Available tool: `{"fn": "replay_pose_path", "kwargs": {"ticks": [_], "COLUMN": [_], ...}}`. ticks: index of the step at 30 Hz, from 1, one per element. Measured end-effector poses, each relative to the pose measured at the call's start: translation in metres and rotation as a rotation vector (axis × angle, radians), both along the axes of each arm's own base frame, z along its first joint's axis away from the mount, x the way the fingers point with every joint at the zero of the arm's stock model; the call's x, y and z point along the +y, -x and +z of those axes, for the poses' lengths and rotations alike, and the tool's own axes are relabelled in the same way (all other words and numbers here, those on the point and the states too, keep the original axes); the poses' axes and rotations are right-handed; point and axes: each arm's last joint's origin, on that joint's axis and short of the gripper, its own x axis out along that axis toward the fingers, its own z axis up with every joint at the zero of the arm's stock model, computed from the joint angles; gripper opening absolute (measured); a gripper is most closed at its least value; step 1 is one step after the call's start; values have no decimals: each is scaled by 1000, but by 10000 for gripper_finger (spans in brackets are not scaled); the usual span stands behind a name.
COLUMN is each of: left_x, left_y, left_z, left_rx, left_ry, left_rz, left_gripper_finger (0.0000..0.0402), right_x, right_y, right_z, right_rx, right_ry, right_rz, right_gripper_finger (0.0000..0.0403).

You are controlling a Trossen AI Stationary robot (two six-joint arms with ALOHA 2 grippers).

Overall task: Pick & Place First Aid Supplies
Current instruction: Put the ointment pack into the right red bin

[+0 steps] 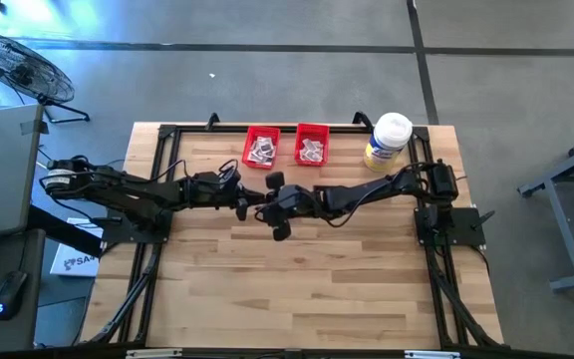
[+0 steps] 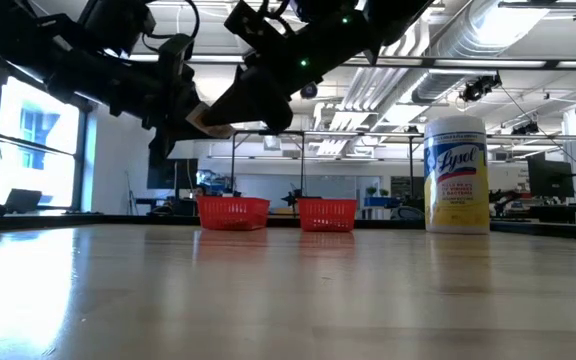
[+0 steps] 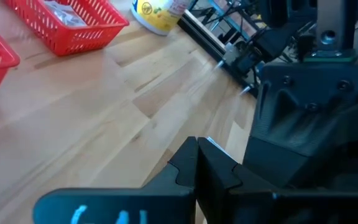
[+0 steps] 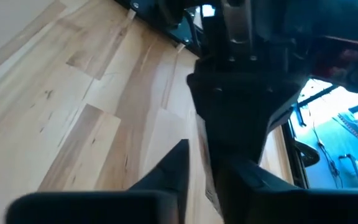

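Observation:
Both arms meet above the table's middle. My left gripper (image 1: 248, 205) (image 2: 190, 112) (image 3: 197, 148) is shut on a small pale packet (image 2: 214, 122), raised well off the wood. My right gripper (image 1: 269, 207) (image 4: 194, 149) faces it tip to tip. It is open by a narrow gap, with a finger on either side of the packet's printed strip (image 4: 209, 188). More grey-white packets lie in two red bins (image 1: 261, 148) (image 1: 312, 146) near the far edge. My left gripper pinches the packet between its two fingers, with only a thin pale edge (image 3: 207, 143) showing past the tips. The fingers come level from the table's left. The packet is lifted clear of the table and sticks out toward my right gripper.
A white-lidded, yellow-labelled Lysol jar (image 1: 387, 141) (image 2: 457, 175) stands at the far right corner. The black frame rails (image 1: 162, 189) run along the table's sides. Bare wood (image 1: 297, 289) stretches from the grippers to the near edge.

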Motion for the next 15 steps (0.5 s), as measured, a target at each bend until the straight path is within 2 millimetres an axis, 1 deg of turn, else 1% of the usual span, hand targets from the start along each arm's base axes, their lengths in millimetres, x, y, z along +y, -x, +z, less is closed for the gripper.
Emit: {"fn": "replay_pose_path", "kwargs": {"ticks": [3,5,8,10,12,15], "left_x": [0,0,0,1,1,2], "left_y": [0,0,0,0,0,1], "left_z": [0,0,0,0,0,0], "left_rx": [-1,-1,3,9,12,22], "left_ry": [-2,-3,-17,-29,-39,-64], "left_rz": [3,8,3,11,13,13], "left_gripper_finger": [1,1,1,8,24,60], "right_x": [-2,-3,-3,-3,-3,-5], "right_y": [0,0,0,0,0,0], "right_z": [1,1,1,1,1,1], "right_rx": [-9,-12,-18,-22,-26,-36], "right_ry": [-20,-32,-42,-62,-90,-147], "right_rz": [-33,-44,-52,-64,-78,-108], "right_gripper_finger": [19,6,11,7,3,6]}}
